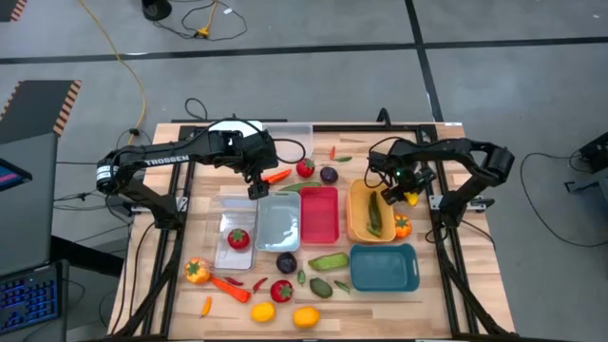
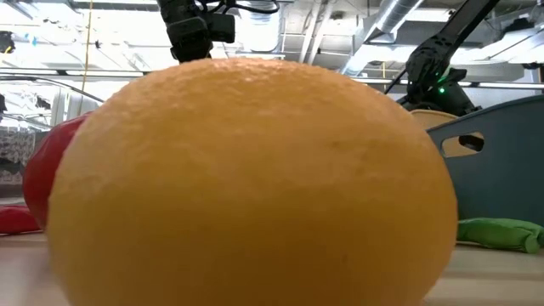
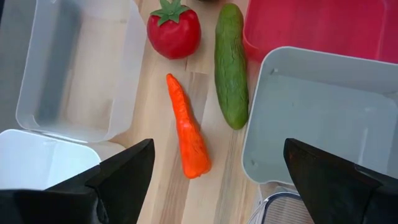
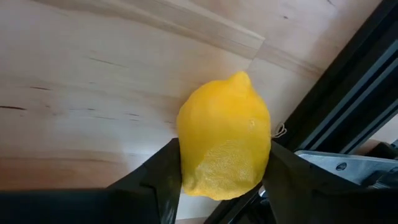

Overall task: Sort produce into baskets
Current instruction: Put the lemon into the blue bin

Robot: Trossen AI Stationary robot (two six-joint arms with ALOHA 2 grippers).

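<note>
Upright, lemon (image 4: pixel 225 142) tip away.

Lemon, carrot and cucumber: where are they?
lemon (image 4: pixel 225 137), right wrist view, middle of its skin
carrot (image 3: pixel 188 129), left wrist view, middle of its body
cucumber (image 3: pixel 231 65), left wrist view, middle of its length

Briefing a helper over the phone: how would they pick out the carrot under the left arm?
Find the grey basket mid-table. Just beyond its far corner, under the left gripper, lies the carrot: orange and tapered, beside a green cucumber and a red tomato.
</note>
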